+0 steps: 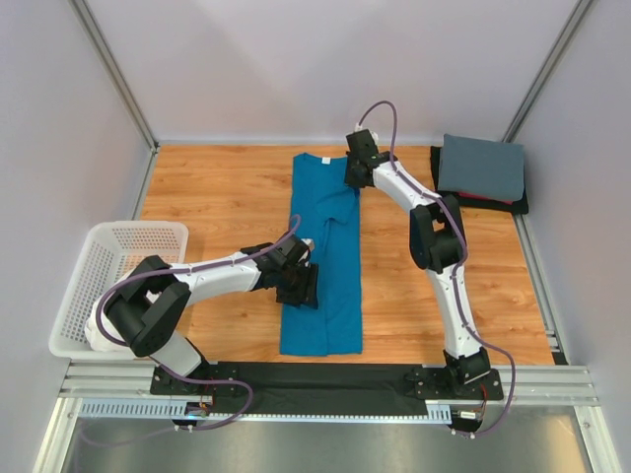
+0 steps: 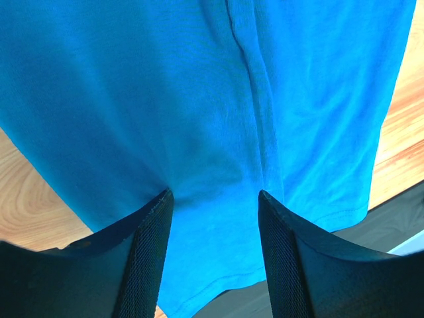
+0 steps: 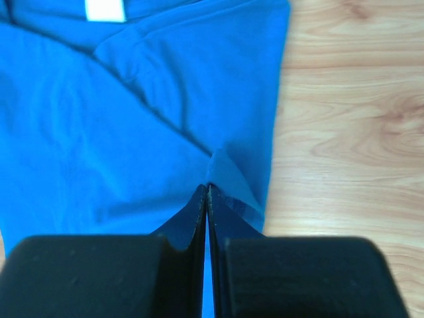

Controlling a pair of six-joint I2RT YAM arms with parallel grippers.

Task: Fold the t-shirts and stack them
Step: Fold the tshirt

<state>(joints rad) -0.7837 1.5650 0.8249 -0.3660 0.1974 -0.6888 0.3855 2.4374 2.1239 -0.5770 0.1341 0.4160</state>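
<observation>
One teal t-shirt [image 1: 330, 286] lies flat in the middle of the wooden tabletop [image 1: 227, 197], folded lengthwise into a long narrow strip. Its collar end points to the far side and its hem lies near the arms' bases. In the far right corner sits one stack of three shirts: a folded grey t-shirt [image 1: 480, 166] on top, a thin sliver of a red t-shirt [image 1: 483, 201] showing under its near edge, and a dark t-shirt [image 1: 520, 204] at the bottom. That makes four shirts in view. One white mesh laundry basket [image 1: 99, 296] stands at the left edge of the tabletop.

Two arms reach over the teal shirt. The left tool [image 2: 212, 195] is at the shirt's left edge, low down towards the hem. Its two fingers stand apart with teal cloth lying between and below them, nothing gripped. The right tool [image 3: 208, 189] is at the shirt's far right edge, near the shoulder. Its two fingers are pressed together and pinch a small peak of the teal cloth at their tips, with creases running out from that spot. One white label [image 3: 105, 9] shows at the collar in the right wrist view.
</observation>
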